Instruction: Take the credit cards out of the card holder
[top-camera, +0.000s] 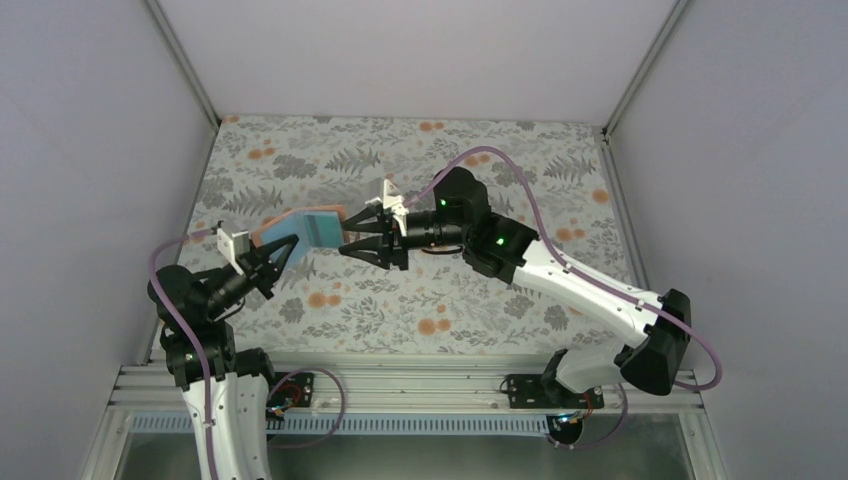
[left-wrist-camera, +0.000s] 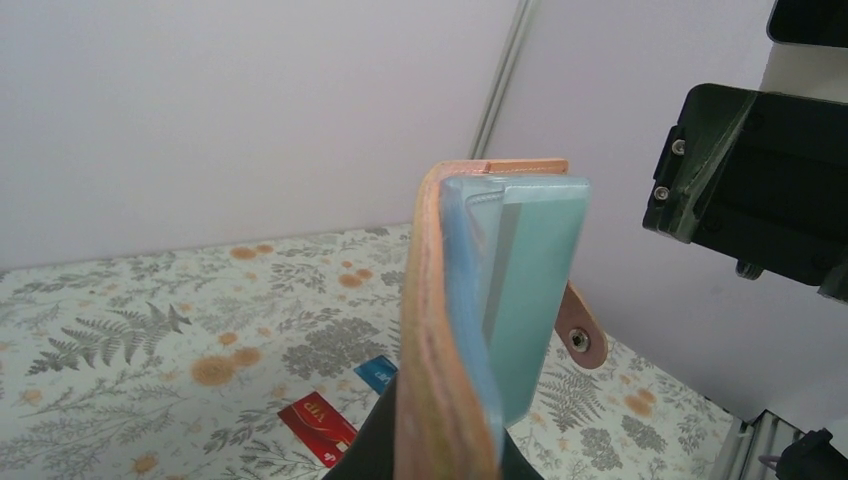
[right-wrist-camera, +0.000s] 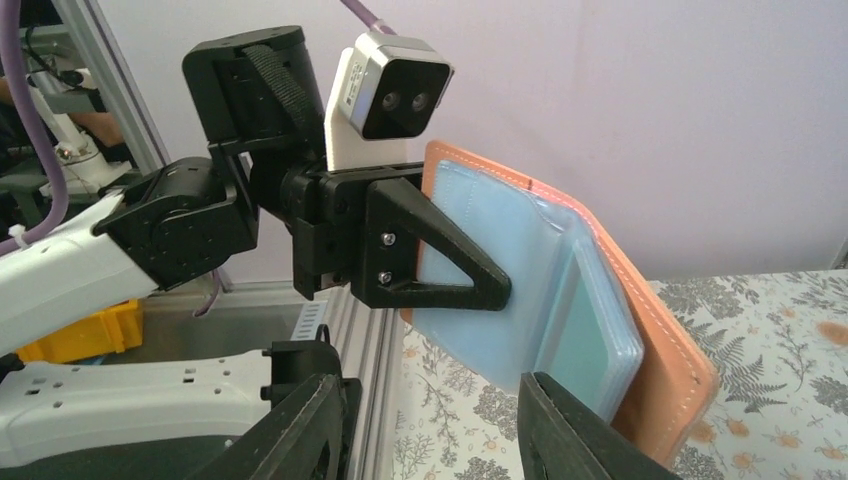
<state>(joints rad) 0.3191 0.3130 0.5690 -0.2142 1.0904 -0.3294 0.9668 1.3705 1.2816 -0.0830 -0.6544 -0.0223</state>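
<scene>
The card holder (top-camera: 308, 226) hangs in the air above the table, opened like a book with its light blue pockets turned toward the right arm. The left gripper (top-camera: 281, 249) is clamped on the holder's near leaf. This grip looks meant to hold the wallet steady and present the pocket mouths, so the other arm can pull without dragging the whole thing along.

The right gripper (top-camera: 345, 235) sits at the holder's far edge with its jaws partly spread and nothing between them. It touches the holder at most lightly; I cannot tell whether there is contact.

A teal card (right-wrist-camera: 588, 338) sits in a pocket of the holder. The red card (left-wrist-camera: 318, 430) and the blue card (left-wrist-camera: 377, 373) lie flat on the cloth (top-camera: 450, 290) below the holder, near each other but not touching — so two of three appear to be out.

The cloth under the holder is grey fern print with orange blooms. Around the holder stand plain pale walls (top-camera: 90, 150) — joined by slim metal posts (top-camera: 182, 62).
</scene>
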